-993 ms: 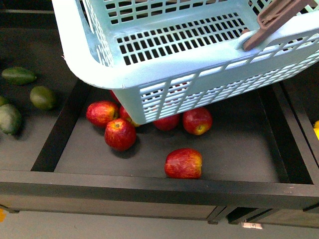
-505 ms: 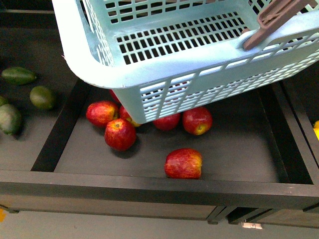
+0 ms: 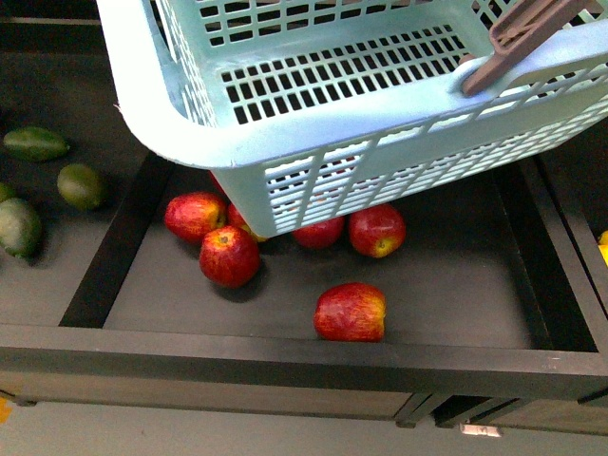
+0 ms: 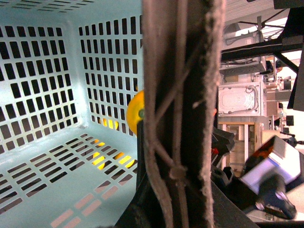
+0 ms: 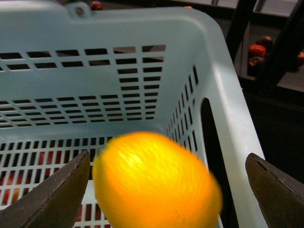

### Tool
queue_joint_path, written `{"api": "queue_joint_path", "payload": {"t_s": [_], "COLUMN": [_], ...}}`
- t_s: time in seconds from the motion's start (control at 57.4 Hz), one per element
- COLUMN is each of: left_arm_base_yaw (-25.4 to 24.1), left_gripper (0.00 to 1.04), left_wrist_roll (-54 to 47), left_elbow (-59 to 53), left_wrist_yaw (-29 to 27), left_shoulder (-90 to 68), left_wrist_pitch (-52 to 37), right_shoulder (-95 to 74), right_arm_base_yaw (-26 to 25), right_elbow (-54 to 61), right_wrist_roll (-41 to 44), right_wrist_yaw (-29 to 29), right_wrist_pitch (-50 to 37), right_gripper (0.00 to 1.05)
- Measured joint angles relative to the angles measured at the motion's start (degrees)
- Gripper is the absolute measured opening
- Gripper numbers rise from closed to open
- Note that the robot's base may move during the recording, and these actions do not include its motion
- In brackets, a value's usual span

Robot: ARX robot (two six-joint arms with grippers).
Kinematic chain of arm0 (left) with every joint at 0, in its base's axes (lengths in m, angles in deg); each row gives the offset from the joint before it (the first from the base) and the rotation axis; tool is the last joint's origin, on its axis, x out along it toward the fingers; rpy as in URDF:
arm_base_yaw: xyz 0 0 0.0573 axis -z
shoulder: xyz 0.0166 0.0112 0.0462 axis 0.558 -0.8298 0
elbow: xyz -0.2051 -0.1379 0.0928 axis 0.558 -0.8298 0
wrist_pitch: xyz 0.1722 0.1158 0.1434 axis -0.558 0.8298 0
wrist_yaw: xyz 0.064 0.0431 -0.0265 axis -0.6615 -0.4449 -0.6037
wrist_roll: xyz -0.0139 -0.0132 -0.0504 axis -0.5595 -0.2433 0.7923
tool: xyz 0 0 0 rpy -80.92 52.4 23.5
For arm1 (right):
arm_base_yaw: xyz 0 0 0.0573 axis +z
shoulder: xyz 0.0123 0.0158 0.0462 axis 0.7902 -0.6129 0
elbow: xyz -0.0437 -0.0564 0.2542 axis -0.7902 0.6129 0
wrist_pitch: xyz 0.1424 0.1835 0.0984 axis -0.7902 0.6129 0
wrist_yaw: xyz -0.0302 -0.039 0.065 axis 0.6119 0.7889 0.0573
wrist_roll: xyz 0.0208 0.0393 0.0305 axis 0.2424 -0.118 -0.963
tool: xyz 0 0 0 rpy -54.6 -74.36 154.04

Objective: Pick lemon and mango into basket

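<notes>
Lemon above the open basket, between spread fingers

At far left, smooth green oval fruits (image 3: 36,144) on the dark table. Next, glossy red apples (image 3: 229,256), round and yellow-flecked, loose in a black-framed tray (image 3: 285,347). Above them, tilted, the light turquoise plastic basket (image 3: 285,142), with slotted grid walls and floor and a brown ribbed handle (image 3: 532,33) at its upper right. At the right edge, a sliver of yellow fruit (image 3: 603,247). In the left wrist view, that handle close up and fibrous, with the left gripper's fingers not made out, so grip impossible to tell. In the right wrist view, the right gripper (image 5: 167,156) with dark wedge-shaped fingers (image 5: 52,194) spread wide. Between them the lemon (image 5: 154,183), oval, yellow-orange and blurred, over the basket's inside, just beside one finger and clear of the other.
</notes>
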Motion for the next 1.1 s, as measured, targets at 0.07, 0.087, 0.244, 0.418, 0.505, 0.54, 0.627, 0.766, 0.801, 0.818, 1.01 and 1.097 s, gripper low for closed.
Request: {"api": "queue_joint_path", "payload": {"t_s": [0.07, 0.087, 0.244, 0.418, 0.505, 0.54, 0.627, 0.766, 0.801, 0.818, 1.01, 1.097], "left_arm_base_yaw": [0.00, 0.00, -0.02, -0.07, -0.07, -0.07, -0.04, -0.04, -0.04, -0.04, -0.07, -0.07], "left_gripper": [0.06, 0.06, 0.06, 0.06, 0.06, 0.06, 0.06, 0.06, 0.06, 0.06, 0.06, 0.06], "left_wrist_roll": [-0.02, -0.02, 0.11, -0.22, 0.09, 0.15, 0.02, 0.00, 0.00, 0.00, 0.00, -0.02], "left_elbow": [0.00, 0.00, 0.00, 0.00, 0.00, 0.00, 0.00, 0.00, 0.00, 0.00, 0.00, 0.00], "left_wrist_yaw": [-0.09, -0.13, -0.02, -0.39, -0.04, 0.07, 0.04, 0.00, 0.00, 0.00, -0.15, -0.11], "left_shoulder": [0.02, 0.02, -0.09, -0.11, -0.11, -0.11, -0.11, -0.11, -0.11, -0.11, -0.11, -0.11], "left_wrist_pitch": [0.00, 0.00, 0.02, 0.02, 0.02, 0.02, 0.02, 0.02, 0.02, 0.02, 0.02, 0.02], "right_shoulder": [-0.24, -0.20, 5.86, 11.43, 13.81, 14.64, 17.33, 21.79, 22.69, 23.26, 28.44, 31.01], "right_arm_base_yaw": [-0.55, -0.81, -4.59, -4.57, -4.50, -4.50, -4.46, -4.44, -4.44, -4.44, -4.42, -4.42], "right_elbow": [0.04, 0.09, 3.17, 13.16, 19.19, 21.20, 25.88, 31.74, 32.87, 33.64, 39.39, 41.55], "right_wrist_roll": [-0.59, -1.07, -4.83, -6.03, -6.12, -6.12, -6.19, -6.29, -6.29, -6.29, -6.47, -6.49], "right_wrist_yaw": [0.92, 1.09, 4.46, 11.02, 11.10, 11.10, 11.10, 11.28, 11.28, 11.30, 11.28, 11.28], "right_wrist_pitch": [-0.81, -1.27, -5.38, -15.96, -18.12, -18.82, -20.41, -22.12, -22.32, -22.45, -22.73, -22.47], "right_gripper": [0.96, 0.96, 0.94, 0.68, 0.54, 0.49, 0.35, 0.12, 0.07, 0.03, 0.02, 0.02]}}
